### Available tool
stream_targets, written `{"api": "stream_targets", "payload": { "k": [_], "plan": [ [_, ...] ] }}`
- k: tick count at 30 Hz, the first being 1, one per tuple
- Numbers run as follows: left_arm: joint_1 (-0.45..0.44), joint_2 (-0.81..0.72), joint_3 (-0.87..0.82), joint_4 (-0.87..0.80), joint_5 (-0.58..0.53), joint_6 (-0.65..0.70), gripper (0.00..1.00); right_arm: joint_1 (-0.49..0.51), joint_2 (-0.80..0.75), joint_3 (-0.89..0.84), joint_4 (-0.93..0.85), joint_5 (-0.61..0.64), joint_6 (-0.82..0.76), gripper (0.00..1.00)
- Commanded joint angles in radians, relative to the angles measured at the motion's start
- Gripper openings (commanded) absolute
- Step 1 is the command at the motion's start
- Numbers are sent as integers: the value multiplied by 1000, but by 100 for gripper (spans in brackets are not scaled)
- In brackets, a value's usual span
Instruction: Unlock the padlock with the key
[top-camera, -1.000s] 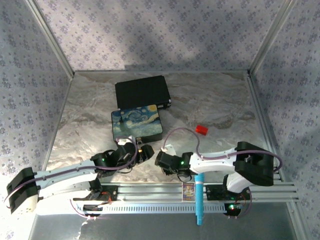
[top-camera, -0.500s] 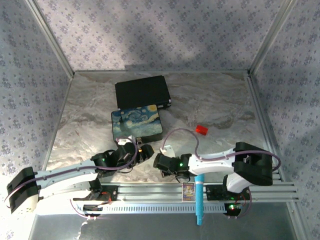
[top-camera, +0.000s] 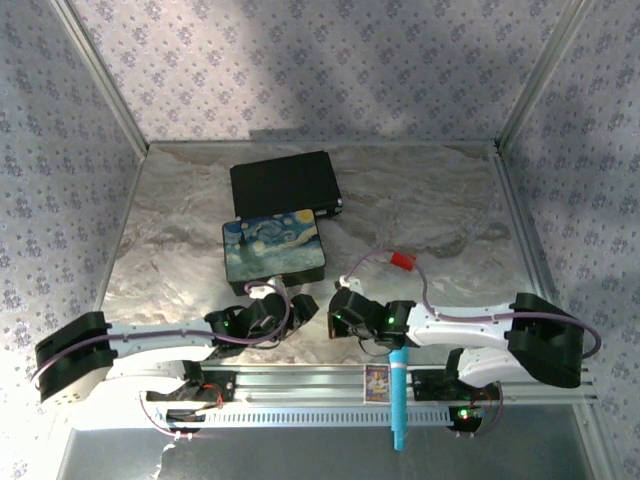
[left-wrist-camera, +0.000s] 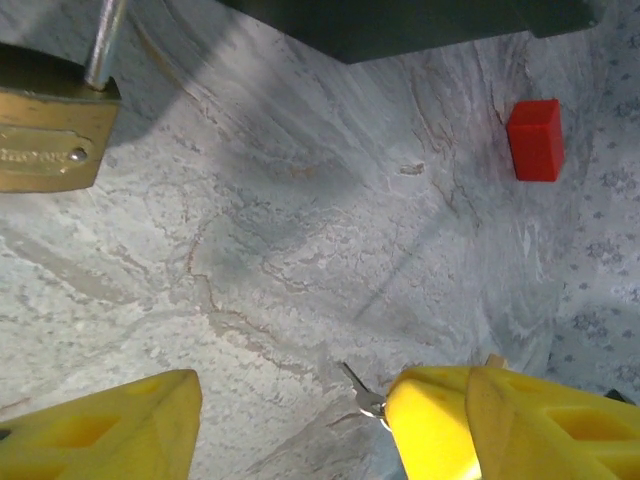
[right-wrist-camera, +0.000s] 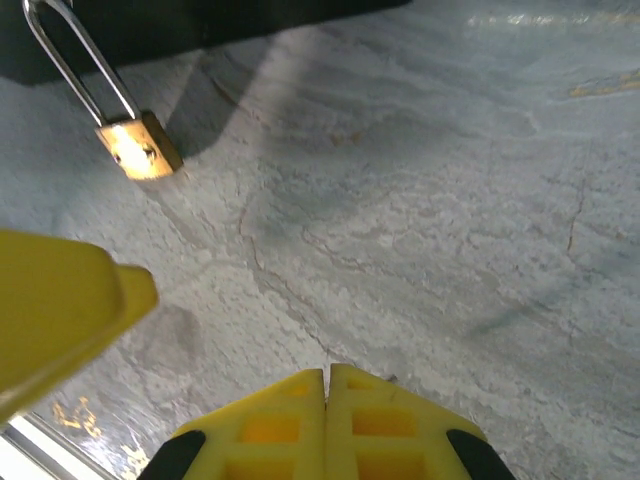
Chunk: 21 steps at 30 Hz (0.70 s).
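Observation:
The brass padlock (left-wrist-camera: 50, 140) lies on the marble table with its silver shackle (right-wrist-camera: 80, 65) reaching toward the dark box; it also shows as padlock (right-wrist-camera: 140, 147). My left gripper (left-wrist-camera: 295, 400) is open and its yellow fingers (left-wrist-camera: 100, 430) stand wide apart, well short of the padlock. The tiny silver key (left-wrist-camera: 360, 393) pokes out beside the right-hand yellow finger (left-wrist-camera: 435, 425), and its head is hidden behind that finger. My right gripper (right-wrist-camera: 327, 375) is shut, with the key in its fingertips and a dark tip at its edge. The two grippers, left gripper (top-camera: 295, 312) and right gripper (top-camera: 338, 315), nearly meet.
A red block (top-camera: 403, 259) lies right of centre. A painted box (top-camera: 275, 250) and a black box (top-camera: 285, 185) sit behind the grippers. A blue cylinder (top-camera: 399, 400) stands on the front rail. A finger of the left gripper (right-wrist-camera: 60, 310) crowds the right wrist view.
Both arms have swung right. The right arm's elbow moved far right and its gripper shifted up and right. The left gripper slid slightly right.

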Motion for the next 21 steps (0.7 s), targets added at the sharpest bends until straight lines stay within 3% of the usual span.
{"api": "stream_targets", "payload": {
  "k": [1, 2, 5, 9, 13, 18, 21],
  "plan": [
    [-13, 20, 14, 70, -61, -124, 67, -14, -36, -10, 14, 8, 45, 0],
    [-13, 26, -7, 105, -62, -165, 67, -16, -48, -17, 25, 17, 54, 0],
    [-13, 46, -56, 237, -44, -291, 82, -20, -71, -20, 56, 40, 48, 0],
    [-13, 47, -32, 286, -4, -382, 89, -25, -68, 10, 84, 43, 24, 0],
    [-13, 60, -2, 308, 42, -446, 93, -24, -46, 42, 104, 33, 1, 0],
    [-16, 147, -36, 563, 38, -543, 92, -23, -23, 44, 192, -20, -11, 0],
    [-16, 200, -6, 598, 77, -544, 91, -23, -14, 46, 228, -37, -21, 0]
  ]
}}
